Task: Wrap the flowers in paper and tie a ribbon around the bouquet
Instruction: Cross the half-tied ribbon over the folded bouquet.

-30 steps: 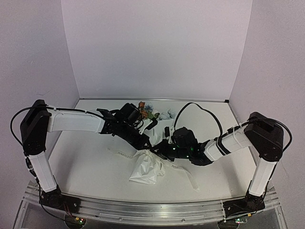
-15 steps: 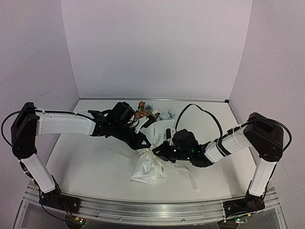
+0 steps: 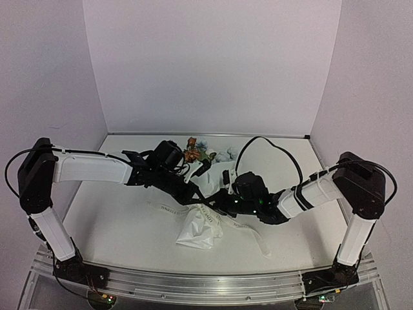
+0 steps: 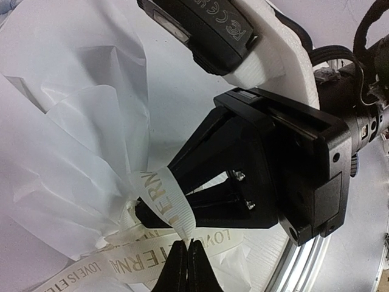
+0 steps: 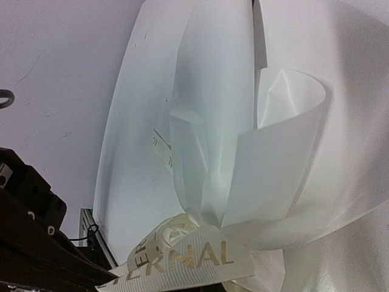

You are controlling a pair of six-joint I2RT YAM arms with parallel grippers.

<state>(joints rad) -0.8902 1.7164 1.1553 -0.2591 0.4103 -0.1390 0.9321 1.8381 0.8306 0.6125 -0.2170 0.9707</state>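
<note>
Tying step: left gripper and right gripper both pinch the ribbon at the bouquet's narrow neck. Next, likely, pulling the ends apart to cinch it.

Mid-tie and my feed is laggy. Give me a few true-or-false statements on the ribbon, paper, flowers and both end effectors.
1. The left end effector is shut on the ribbon. True.
2. The ribbon is plain, without lettering. False: it carries gold lettering.
3. The flowers show beyond both arms, towards the table's far side. True.
4. The right end effector is parked far from the paper. False: it is at the paper, close to the left one.
</note>
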